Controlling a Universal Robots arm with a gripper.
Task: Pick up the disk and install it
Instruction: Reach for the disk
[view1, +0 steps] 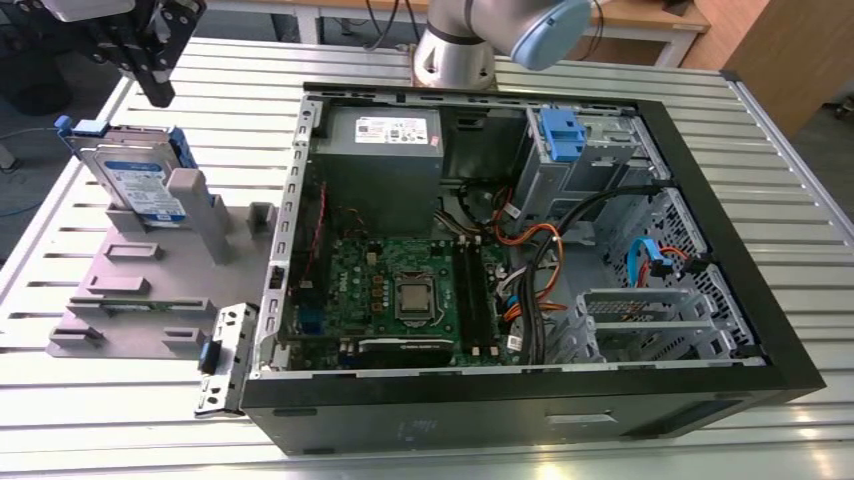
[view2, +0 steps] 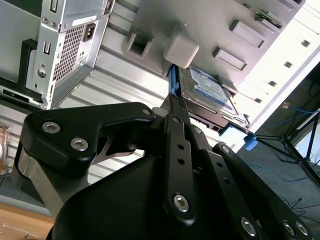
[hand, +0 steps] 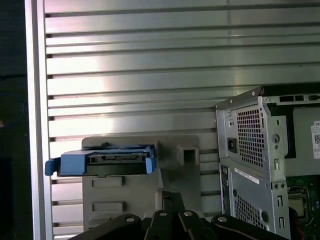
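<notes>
The disk (view1: 134, 182) is a silver drive with a blue-and-white label in a blue carrier. It stands tilted on edge in a grey stand (view1: 147, 290) at the exterior view's left, beside the open computer case (view1: 747, 300). My gripper (view1: 156, 92) hangs above and a little behind the disk, apart from it, with its black fingers together and nothing between them. In the second wrist view the fingertips (view2: 174, 102) point toward the disk (view2: 205, 90). In the first wrist view the disk (hand: 105, 162) lies just beyond the gripper (hand: 169, 196).
Inside the case there is a grey power supply box (view1: 380, 140), a blue latch (view1: 561, 135) on the drive cage, a green motherboard (view1: 400, 290) and loose cables (view1: 534, 250). A metal bracket (view1: 224, 355) lies by the case's near corner. The slatted metal table (view1: 80, 400) runs all around.
</notes>
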